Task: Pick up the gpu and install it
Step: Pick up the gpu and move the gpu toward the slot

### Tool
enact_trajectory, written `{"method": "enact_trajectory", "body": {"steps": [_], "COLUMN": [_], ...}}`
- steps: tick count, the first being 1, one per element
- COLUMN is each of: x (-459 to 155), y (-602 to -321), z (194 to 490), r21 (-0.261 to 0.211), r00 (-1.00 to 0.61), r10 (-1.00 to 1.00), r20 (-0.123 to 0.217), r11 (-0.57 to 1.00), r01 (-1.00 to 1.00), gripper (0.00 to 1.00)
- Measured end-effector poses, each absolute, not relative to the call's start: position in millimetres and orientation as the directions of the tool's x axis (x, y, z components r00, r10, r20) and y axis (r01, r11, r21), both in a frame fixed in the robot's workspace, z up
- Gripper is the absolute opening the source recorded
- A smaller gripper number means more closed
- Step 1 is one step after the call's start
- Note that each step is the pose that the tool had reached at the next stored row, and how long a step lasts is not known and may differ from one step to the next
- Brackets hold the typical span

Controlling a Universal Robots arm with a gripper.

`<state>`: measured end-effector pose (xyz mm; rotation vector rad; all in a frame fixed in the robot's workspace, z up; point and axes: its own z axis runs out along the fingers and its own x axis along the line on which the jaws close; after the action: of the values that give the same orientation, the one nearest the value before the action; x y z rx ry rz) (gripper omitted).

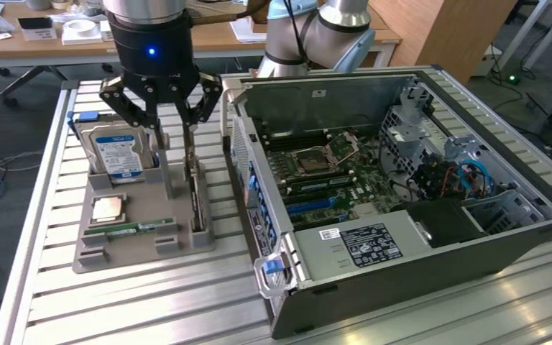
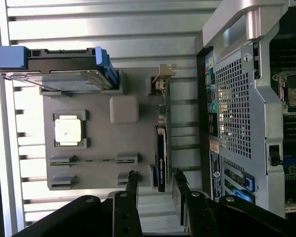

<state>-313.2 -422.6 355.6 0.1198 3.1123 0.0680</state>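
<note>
Gripper (image 1: 172,121) is released, holding nothing. It hangs over the grey parts tray (image 1: 141,253), jaws spread. In the exterior view the tray sits at approx 9 o'clock of the open PC case (image 1: 372,251), both on the slatted table (image 1: 161,309). The gpu (image 1: 195,190) stands on its long edge in a slot along the tray's 3 o'clock side, nearest the case. That's prob so its upper edge is free for a pinch from above. The case lies on its side w/ panel off and the motherboard (image 1: 324,169) facing up, presumably so a card can go straight down into it. Also in the tray: hard drive (image 1: 118,154) upright at 11 o'clock, CPU (image 1: 109,208) flat toward 9, RAM stick (image 1: 132,229) lying toward 7. The exterior view gives height: fingers well above the tray floor, arm column vertical. It also shows the case interior, but whether the jaws line up w/ the card is hard to read from there. The wrist view settles that. The gripper (image 2: 157,183) has one finger on each side of the dark, edge-on gpu (image 2: 161,158), w/ a gap on both sides, so no contact. The silver bracket (image 2: 163,79) is at the card's far end from the fingers. Same view shows the hard drive (image 2: 59,74) and CPU (image 2: 68,131) well off the jaw line, and a raised grey post between.
</note>
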Motion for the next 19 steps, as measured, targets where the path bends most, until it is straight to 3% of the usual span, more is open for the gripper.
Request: {"method": "enact_trajectory", "body": {"steps": [19], "x": [-308], "y": [-423], "z": [339], "r21": [0.045], "r00": [-0.997], "r10": [0.077], "r20": [-0.024], "r11": [0.996], "r01": [0.076], "gripper": [0.42]}}
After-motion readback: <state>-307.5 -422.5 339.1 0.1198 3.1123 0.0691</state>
